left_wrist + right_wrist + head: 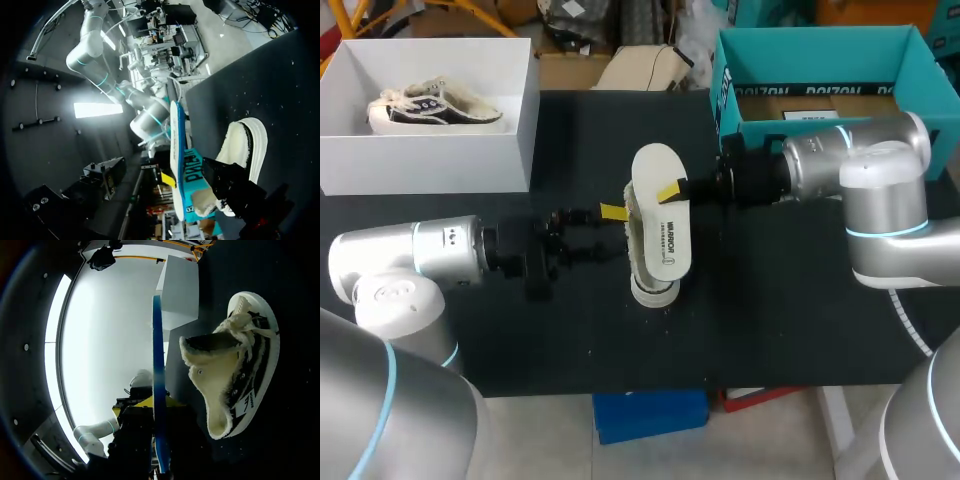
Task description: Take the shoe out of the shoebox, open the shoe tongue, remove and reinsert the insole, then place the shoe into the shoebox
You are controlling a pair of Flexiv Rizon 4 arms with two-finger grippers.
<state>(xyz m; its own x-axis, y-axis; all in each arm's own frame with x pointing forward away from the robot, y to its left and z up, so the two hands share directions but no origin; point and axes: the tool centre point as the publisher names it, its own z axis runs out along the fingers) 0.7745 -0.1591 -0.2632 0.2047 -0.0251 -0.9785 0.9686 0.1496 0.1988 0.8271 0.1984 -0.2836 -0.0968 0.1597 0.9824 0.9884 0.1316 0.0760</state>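
On the dark desk (770, 320), dead centre, lies the shoe (653, 288). Just above it hangs the insole (660, 215), long axis twelve-to-six like the shoe's, clamped in the right tool (672, 190) from three o'clock. The left tool (617, 231) meets the shoe from nine o'clock, its grip open. The white shoebox (430, 165) stands at ten o'clock.

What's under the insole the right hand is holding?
The shoe, on the table; its fleece lining and one rubber end show in the head view. The insole hides most of the shoe's opening there.
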